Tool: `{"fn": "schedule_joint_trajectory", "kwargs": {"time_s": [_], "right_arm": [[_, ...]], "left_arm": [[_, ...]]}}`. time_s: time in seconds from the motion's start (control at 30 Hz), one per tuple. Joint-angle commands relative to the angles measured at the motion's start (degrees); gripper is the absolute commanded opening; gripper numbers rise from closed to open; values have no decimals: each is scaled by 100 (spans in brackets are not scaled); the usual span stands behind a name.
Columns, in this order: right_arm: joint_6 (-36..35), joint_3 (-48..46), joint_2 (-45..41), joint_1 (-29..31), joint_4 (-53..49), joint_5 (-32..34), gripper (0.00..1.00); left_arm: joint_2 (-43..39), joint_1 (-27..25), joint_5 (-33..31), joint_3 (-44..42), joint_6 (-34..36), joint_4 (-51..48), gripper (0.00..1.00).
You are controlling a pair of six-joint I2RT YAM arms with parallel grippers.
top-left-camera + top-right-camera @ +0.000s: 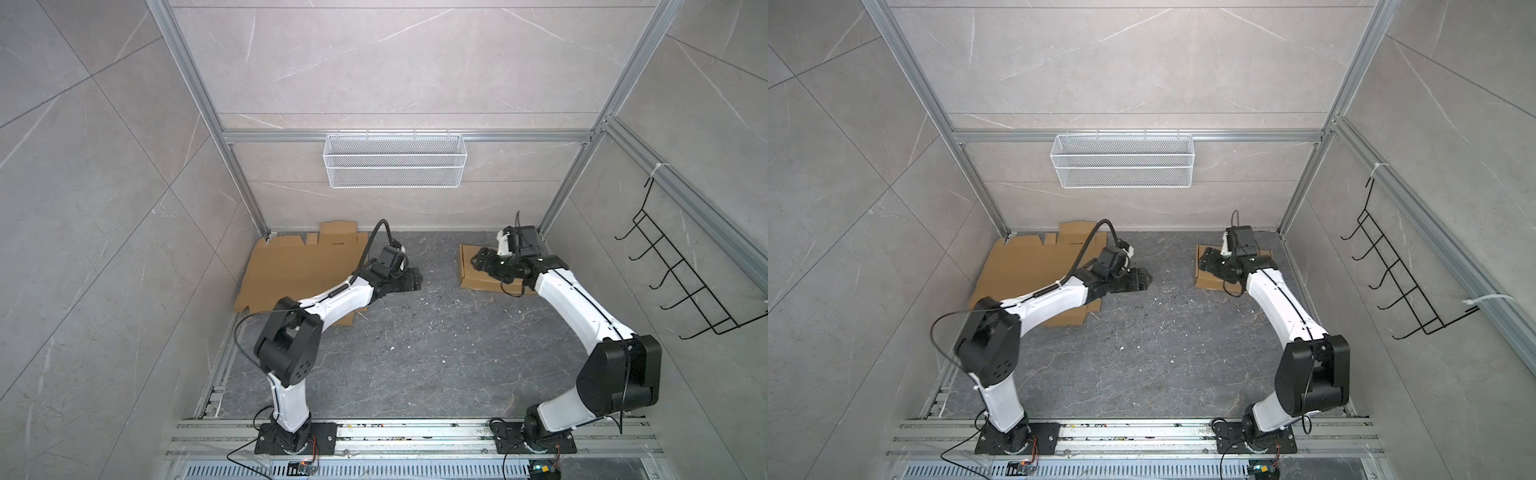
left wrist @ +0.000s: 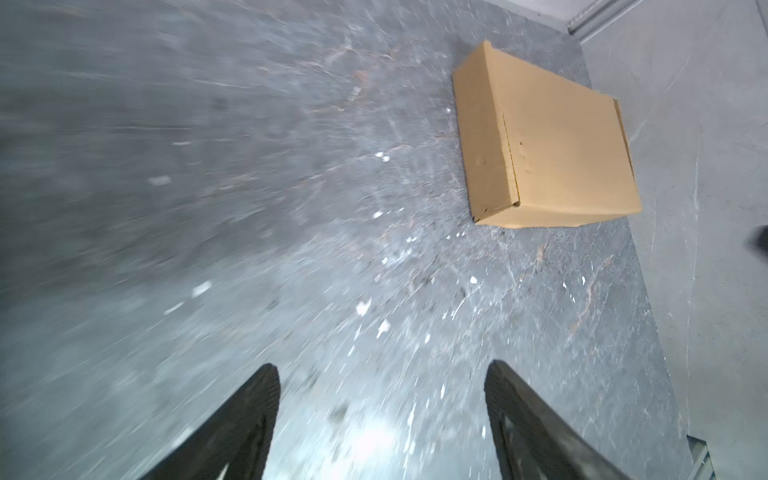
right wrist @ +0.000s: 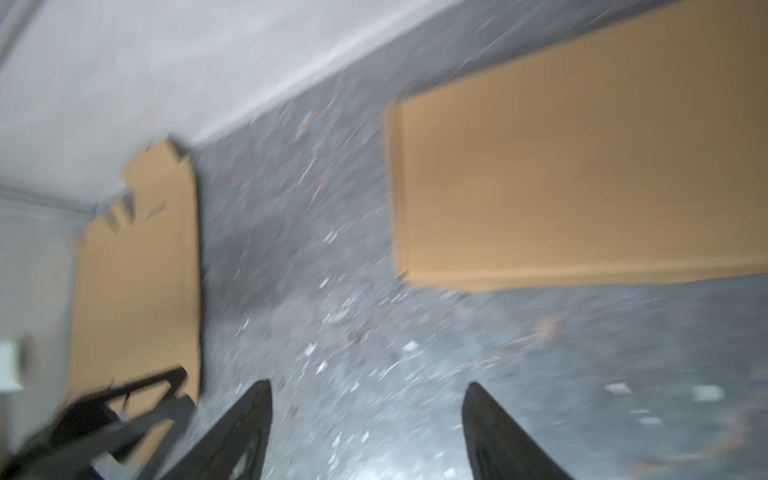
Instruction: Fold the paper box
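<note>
Cardboard blank flat at 9 o'clock of left hand, the nearer one; right hand by folded box; both hands released, empty.

Closed brown paper box at far right; flat cardboard blanks far left.

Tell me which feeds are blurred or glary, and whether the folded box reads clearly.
Both top views: sharp, evenly lit. Left wrist view: floor motion-smeared, but the folded box has crisp edges. Right wrist view: blurred throughout, folded box and flat cardboard soft-edged; glare on the floor in both wrist views.
</note>
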Motion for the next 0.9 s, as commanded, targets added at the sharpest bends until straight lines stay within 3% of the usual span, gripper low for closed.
{"fn": "schedule_joint_trajectory", "kwargs": {"time_s": [0.0,0.2,0.33,0.6,0.87], "right_arm": [[844,-401,229,729,671,-101,68],[1817,-120,1373,2246,1669,352,65],[2245,779,2450,2857,1826,324,62],[2584,2566,4106,3174,1702,-60,47],[2479,3456,4774,3188,1215,-169,49]], "left_arm": [[-950,408,-419,-621,291,-603,80],[-2508,1328,-772,-1594,583,-1187,81],[-3278,1827,-940,-2034,627,-1350,83],[-3527,1996,-867,-2251,742,-1352,84],[-3421,2179,-502,-2348,799,-1172,84]]}}
